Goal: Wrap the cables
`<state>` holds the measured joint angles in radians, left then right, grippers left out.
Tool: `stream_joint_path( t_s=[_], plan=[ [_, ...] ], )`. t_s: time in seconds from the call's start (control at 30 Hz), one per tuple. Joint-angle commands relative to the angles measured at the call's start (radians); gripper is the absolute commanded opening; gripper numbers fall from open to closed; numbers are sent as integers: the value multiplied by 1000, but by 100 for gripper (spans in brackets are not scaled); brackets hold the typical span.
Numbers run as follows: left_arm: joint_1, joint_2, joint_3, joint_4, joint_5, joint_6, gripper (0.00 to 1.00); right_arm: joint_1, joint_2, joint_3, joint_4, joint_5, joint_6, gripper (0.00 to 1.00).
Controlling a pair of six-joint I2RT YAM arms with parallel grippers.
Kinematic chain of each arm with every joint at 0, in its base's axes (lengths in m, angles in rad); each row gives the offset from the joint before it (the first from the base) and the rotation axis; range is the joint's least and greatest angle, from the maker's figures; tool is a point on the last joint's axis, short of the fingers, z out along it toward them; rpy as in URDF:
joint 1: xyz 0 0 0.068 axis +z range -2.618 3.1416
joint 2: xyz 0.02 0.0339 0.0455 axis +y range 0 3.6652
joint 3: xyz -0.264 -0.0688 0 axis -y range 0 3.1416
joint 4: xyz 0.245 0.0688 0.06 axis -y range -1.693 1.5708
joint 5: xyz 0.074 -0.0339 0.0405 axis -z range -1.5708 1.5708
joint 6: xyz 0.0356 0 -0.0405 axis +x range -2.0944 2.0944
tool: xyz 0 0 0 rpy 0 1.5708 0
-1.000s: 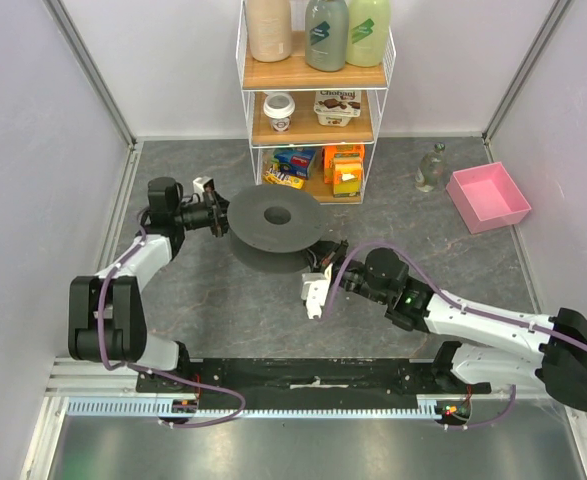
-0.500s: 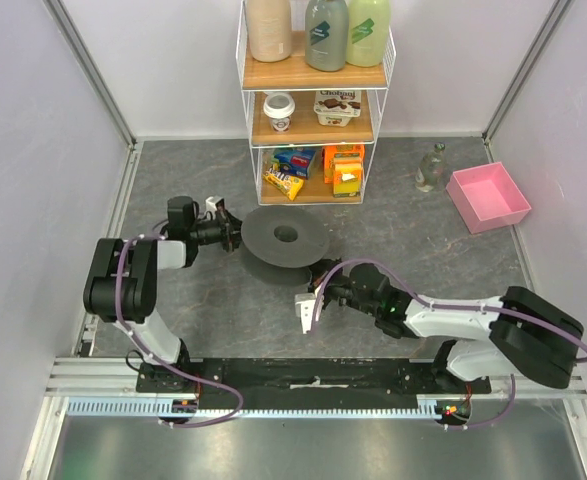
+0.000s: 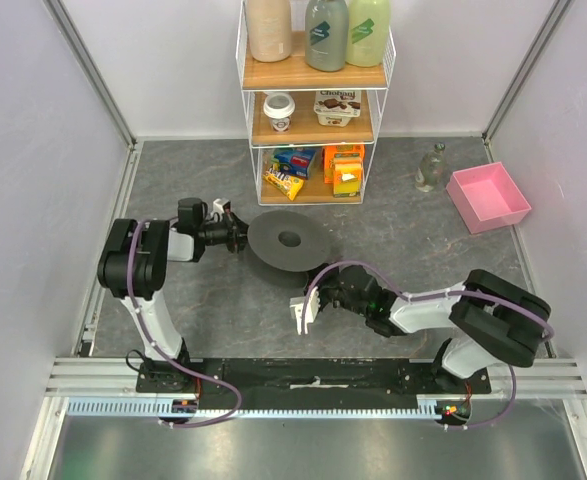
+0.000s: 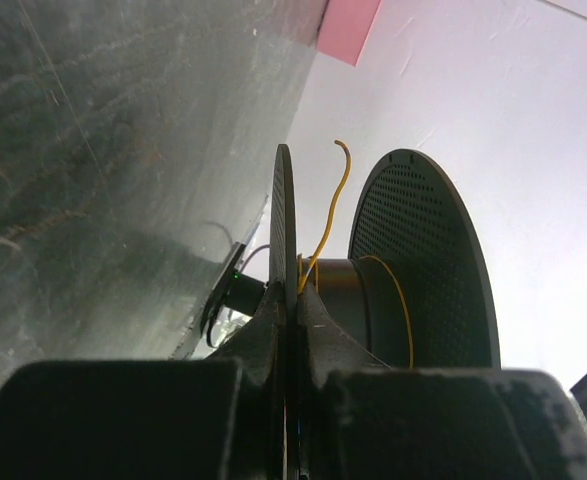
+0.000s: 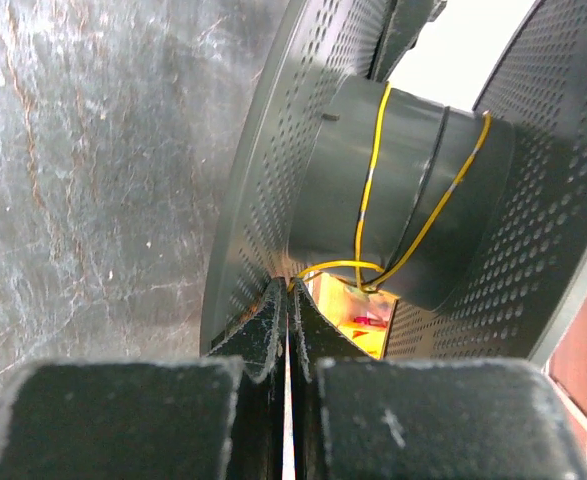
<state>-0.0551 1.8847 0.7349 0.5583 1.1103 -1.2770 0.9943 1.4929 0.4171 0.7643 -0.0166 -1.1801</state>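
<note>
Grey stone-look worktop (image 3: pixel 423 250) is lying below the dark spool (image 3: pixel 290 240), which is being held up mid-scene betw. the two arms. Left end effector (image 3: pixel 235 237) is clamping the spool's left flange rim, fingers narrow on it w/ no gap showing. Right end effector (image 3: pixel 317 282) is reaching in at the spool's near edge. Its fingers are pressed together and, as far as I can judge, are pinching the yellow wire (image 5: pixel 373 170) right at the tips.

Wire is lying on the spool's hub, approx. two or three turns, so wrapping is looking begun but early. How much is left to wind I can't tell.

Top view is giving the arm layout but no wire, as it's too fine to show. Left wrist cam is showing a free end poking up past the flange. Right wrist cam is showing the turns plus a loop running to the tips.
</note>
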Motion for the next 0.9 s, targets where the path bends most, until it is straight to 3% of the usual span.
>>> stream_joint_path(
  t_s=[0.0,0.5,0.87],
  plan=[
    [9,39,84,66,-44,48,2,-9,64,-15,39,-43,-56,0],
    [8,157,142,63,-67,148,7,-49,250,52,53,-2,-122,0],
    [14,166,185,-107,-101,251,32,-65,299,66,69,33,-122,0]
  ],
)
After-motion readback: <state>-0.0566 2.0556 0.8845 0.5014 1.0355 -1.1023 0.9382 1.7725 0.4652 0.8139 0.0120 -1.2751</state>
